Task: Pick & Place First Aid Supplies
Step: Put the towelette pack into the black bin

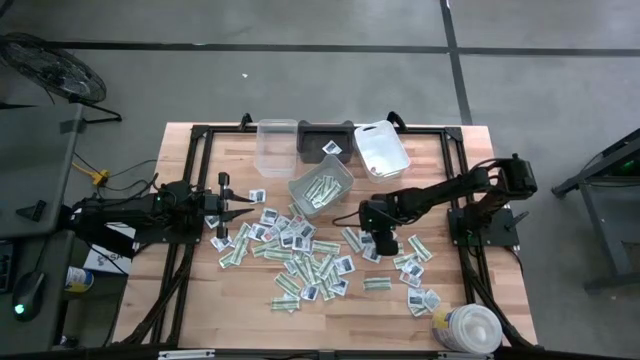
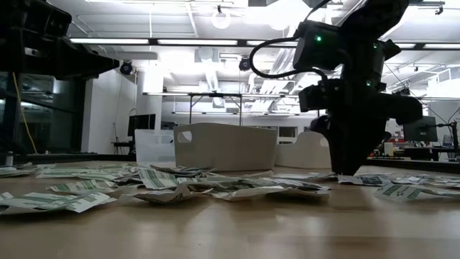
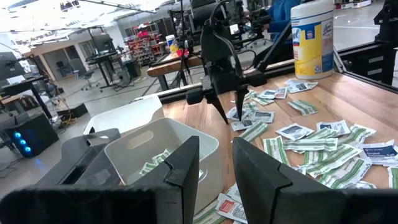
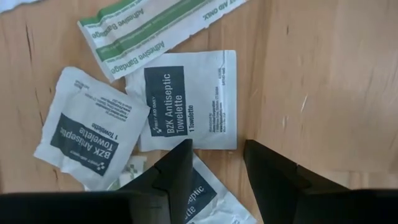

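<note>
Dozens of small flat packets [image 1: 300,255], green-and-white strips and squarish white towelettes, lie scattered over the middle of the wooden table. My right gripper [image 1: 380,243] points straight down over the right part of the pile. In the right wrist view my right gripper [image 4: 217,152] is open, with a white antiseptic towelette packet [image 4: 186,99] just ahead of its fingers and another packet [image 4: 202,186] under one finger. My left gripper [image 1: 238,207] is open and empty, held level at the pile's left edge and pointing toward a clear bin [image 1: 320,187] holding green strips. My right gripper comes from above, pointing down, with its fingertips [image 2: 352,169] low at the table among the white towelette packets. I cannot tell whether the fingers touch a packet or the wood.
Along the far edge stand a clear bin [image 1: 277,145], a dark bin [image 1: 325,140] and a white bin [image 1: 381,148]. A round white tub [image 1: 470,328] stands at the near right corner. Bare wood lies along the near edge.
</note>
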### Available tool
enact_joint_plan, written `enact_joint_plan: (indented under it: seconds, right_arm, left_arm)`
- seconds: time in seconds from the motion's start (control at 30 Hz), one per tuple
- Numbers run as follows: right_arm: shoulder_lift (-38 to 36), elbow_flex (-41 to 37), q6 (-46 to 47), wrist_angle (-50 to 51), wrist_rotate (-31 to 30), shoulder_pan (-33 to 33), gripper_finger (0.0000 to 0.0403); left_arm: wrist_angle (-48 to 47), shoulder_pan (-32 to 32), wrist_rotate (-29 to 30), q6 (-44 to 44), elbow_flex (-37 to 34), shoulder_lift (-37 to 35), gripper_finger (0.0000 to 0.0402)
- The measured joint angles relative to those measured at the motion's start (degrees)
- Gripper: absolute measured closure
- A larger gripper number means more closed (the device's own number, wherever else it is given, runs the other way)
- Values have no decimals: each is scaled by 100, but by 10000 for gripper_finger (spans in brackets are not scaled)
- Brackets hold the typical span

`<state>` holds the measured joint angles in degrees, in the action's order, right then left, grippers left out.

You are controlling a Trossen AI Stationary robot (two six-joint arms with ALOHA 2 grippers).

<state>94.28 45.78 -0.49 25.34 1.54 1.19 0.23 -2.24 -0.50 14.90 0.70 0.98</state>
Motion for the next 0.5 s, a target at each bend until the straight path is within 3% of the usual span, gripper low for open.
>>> enact_joint_plan:
  seconds: [0.5]
  right_arm:
    - [11, 2, -597, -101, -326, -7, 267]
  left_arm:
    - [-2, 0, 1, 0, 1, -1, 305]
